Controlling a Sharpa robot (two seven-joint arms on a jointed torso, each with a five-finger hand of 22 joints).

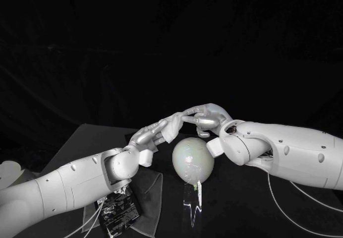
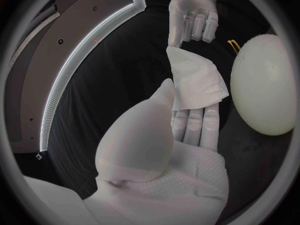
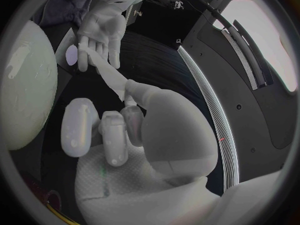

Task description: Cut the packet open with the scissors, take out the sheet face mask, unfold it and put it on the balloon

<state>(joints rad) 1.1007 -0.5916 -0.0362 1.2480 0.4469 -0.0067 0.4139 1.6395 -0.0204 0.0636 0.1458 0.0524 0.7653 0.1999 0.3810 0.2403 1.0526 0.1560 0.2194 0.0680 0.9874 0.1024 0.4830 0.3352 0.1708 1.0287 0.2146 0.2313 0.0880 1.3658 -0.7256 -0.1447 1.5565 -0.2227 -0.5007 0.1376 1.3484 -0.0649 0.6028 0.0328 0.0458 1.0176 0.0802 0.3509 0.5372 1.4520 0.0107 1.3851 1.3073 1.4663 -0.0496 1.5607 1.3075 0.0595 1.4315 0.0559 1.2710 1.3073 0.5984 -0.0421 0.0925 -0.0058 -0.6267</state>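
1. Packet point(image 1: 118, 208): dark, lying flat on the table point(image 1: 80, 141) at the near left, beneath the left forearm. Set aside there and, by judgement, already emptied.
2. Left hand point(image 1: 150, 136): raised over the table with its fingers held straight and its thumb laid along the mask's edge, so it holds the mask. It likely serves as a steady rest while the other hand works at the folds.
3. Mask point(image 2: 194, 82): white and folded into a compact wedge, it lies along the left fingers. It is up between the two hands, just above the balloon.
4. Balloon point(image 1: 193, 158): pale and egg-shaped, upright between the two forearms and below the hands. This keeps the mask's path short once it is spread.
5. Right hand point(image 1: 203, 119): reaching across, with thumb and index fingertips at the mask's free corner and the other fingers curled in. Whether it pinches or merely touches the corner cannot be told. The unfolding is judged barely begun.
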